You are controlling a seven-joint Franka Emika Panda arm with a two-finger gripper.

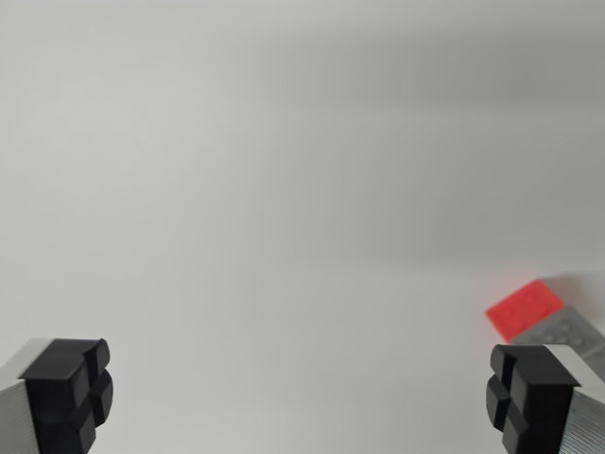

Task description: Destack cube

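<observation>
Overhead, the fingers hang spread wide, empty, the red cube near the right one.

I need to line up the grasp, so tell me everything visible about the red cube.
The red cube sits low at the wrist view's right, blurred, on a plain pale surface. Only one bright red, matte face shows, turned at an angle. It adjoins a grey block with faint dots; which one is on top is unclear. The right fingertip hides part of the grey block. The open gripper is not around it; contact cannot be told.
</observation>
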